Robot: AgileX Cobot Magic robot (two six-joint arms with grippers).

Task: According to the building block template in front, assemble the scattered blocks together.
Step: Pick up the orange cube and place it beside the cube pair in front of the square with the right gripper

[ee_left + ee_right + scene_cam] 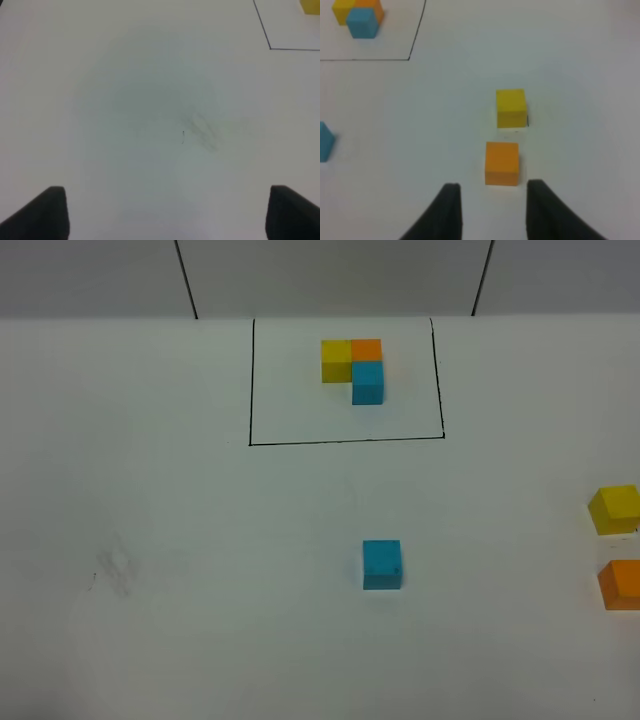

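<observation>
Hovering nearly clenched yet empty just short of the orange cube (502, 163), the right claw (493, 192) should pinch its flat opposite faces, which look light, rigid and smooth, while the yellow cube (511, 106) sits just beyond and the left claw (167, 192) gapes released.

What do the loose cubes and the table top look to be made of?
Loose blue cube, yellow cube, orange cube: probably painted wood or hard plastic; flat matte faces, crisp edges, no grain visible. Table: smooth white matte board or laminate, faintly scuffed.
</observation>
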